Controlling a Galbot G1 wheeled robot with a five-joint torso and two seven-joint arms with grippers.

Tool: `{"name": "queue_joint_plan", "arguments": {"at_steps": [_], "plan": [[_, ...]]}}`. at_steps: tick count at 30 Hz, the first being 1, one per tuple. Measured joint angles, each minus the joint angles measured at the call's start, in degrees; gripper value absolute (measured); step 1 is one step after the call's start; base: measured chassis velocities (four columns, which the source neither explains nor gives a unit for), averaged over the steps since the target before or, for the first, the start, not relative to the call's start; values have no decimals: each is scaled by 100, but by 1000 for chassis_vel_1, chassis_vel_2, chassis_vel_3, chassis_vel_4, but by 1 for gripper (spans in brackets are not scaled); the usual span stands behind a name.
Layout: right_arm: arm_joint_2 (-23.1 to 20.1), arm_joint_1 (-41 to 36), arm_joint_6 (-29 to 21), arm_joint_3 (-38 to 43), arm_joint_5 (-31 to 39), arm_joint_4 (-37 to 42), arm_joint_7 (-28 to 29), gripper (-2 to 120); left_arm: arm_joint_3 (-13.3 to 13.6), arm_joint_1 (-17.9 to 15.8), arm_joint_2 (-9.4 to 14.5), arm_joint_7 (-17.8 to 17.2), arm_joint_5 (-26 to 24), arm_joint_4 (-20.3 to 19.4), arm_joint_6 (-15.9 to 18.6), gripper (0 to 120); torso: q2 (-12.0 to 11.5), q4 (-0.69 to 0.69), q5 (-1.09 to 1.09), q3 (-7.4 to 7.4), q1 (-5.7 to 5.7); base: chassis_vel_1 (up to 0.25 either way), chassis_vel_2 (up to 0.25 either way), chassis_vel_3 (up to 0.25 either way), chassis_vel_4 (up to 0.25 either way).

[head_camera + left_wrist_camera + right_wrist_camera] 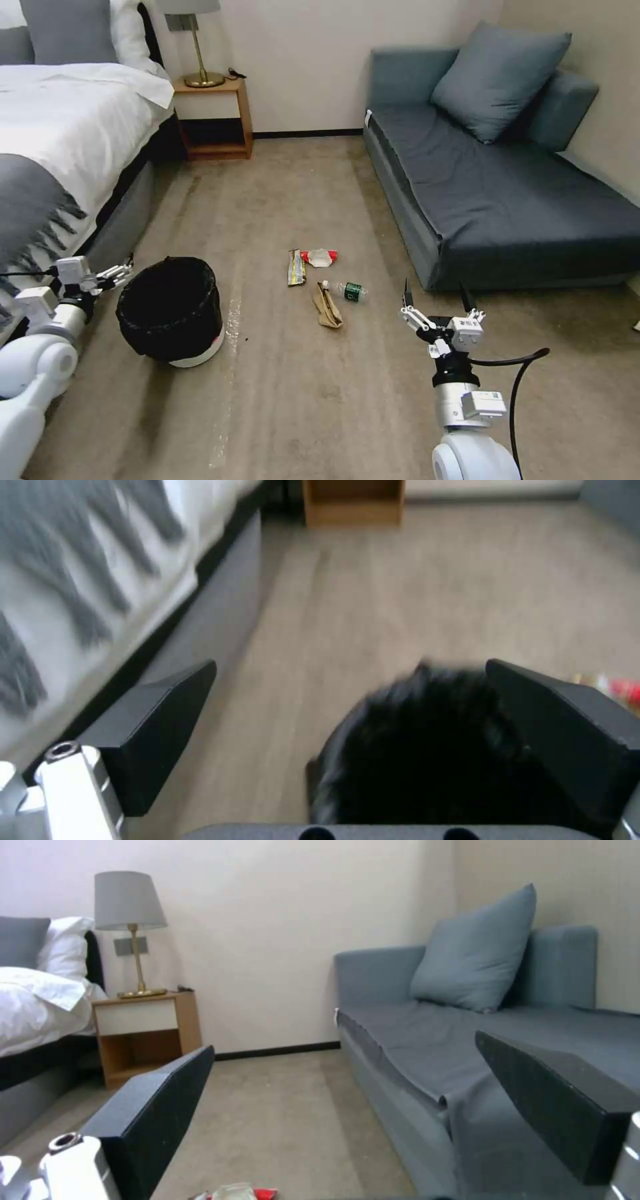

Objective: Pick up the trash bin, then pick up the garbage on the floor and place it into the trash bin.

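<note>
The trash bin (pixel 170 310) stands upright on the carpet, white with a glossy black bag over its rim. My left gripper (pixel 122 272) hovers just left of the rim, open and holding nothing. In the left wrist view the gripper (pixel 351 664) spans the black bag (pixel 427 750) below it. The garbage lies mid-floor: a clear bottle (pixel 347 291), a brown paper bag (pixel 328 307), a dark-gold wrapper (pixel 296 267) and a red-white wrapper (pixel 320 257). My right gripper (pixel 437 293) stays open, right of the litter, beside the sofa corner. The right wrist view shows the gripper (pixel 345 1042) and the red-white wrapper (pixel 233 1192).
A bed (pixel 60 133) with a fringed grey throw runs along the left, close behind my left arm. A wooden nightstand (pixel 213 117) with a lamp stands at the far wall. A grey sofa (pixel 507 200) with a cushion fills the right. Open carpet lies between them.
</note>
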Motion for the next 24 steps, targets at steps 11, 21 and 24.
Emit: {"name": "queue_joint_plan", "arguments": {"at_steps": [11, 21, 24], "plan": [[-29, -5, 2, 48, 24, -13, 28, 100, 377, -924, 253, 535, 159, 774, 1124, 100, 0, -2, 0, 0, 0, 0, 0, 0, 0], [-19, -39, -26, 81, -12, -3, 42, 100, 770, -1748, 105, 835, -221, 1429, 1701, 100, 0, -1, 1, 0, 0, 0, 0, 0, 0], [-15, -59, -33, 92, -30, 15, 44, 100, 989, -1924, 47, 918, -234, 1581, 1764, 100, 0, -2, 2, -1, 0, 0, 0, 0, 0]]}}
